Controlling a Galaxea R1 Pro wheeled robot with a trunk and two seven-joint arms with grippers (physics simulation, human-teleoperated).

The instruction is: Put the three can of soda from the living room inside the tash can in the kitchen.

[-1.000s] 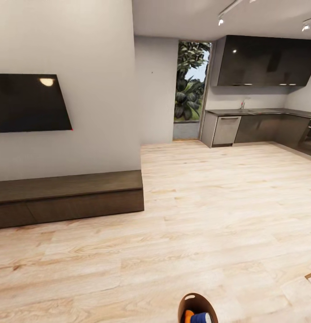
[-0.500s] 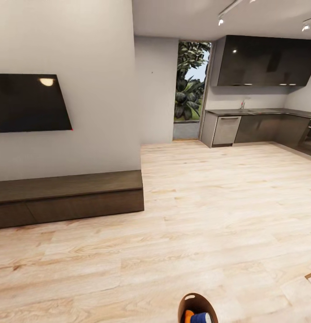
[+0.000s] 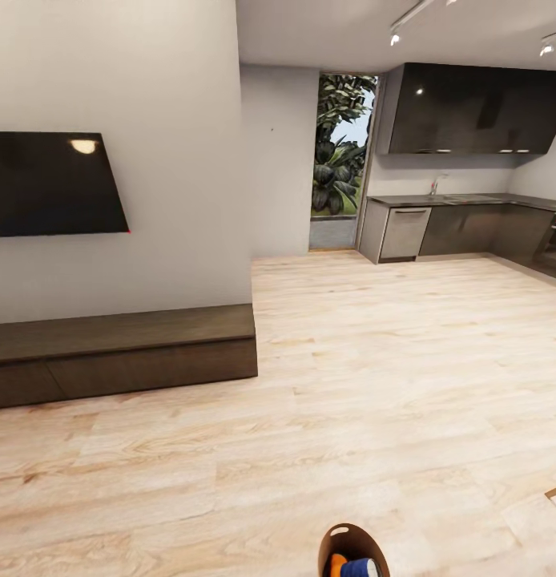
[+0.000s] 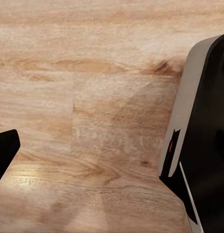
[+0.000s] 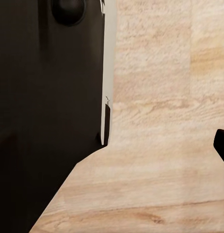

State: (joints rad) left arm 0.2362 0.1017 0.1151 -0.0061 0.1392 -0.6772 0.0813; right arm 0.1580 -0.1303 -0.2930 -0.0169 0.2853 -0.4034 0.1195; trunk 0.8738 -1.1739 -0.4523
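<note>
The round trash can [image 3: 352, 546] shows at the bottom edge of the head view, coppery brown inside, with its oval handle hole on the side away from me. Inside it lie an orange soda can [image 3: 335, 566] and a dark blue soda can [image 3: 360, 568]; a third can is hidden. Far off at the right is the kitchen, with dark glossy wall cabinets [image 3: 470, 108] and grey base units [image 3: 462, 230]. My left gripper [image 4: 88, 155] hangs over bare wood floor, one black fingertip [image 4: 5, 150] at the frame's edge and nothing between the fingers. My right gripper [image 5: 117, 145] also hangs empty over the floor, with one fingertip [image 5: 222, 145] visible.
A wall TV [image 3: 54, 183] hangs above a long dark low cabinet [image 3: 122, 353] on the left. Light wood floor [image 3: 374, 361] stretches to the kitchen, past a tall window with plants [image 3: 340, 152]. A steel appliance front [image 3: 404, 232] ends the units. My dark body [image 4: 206, 136] sits beside each gripper.
</note>
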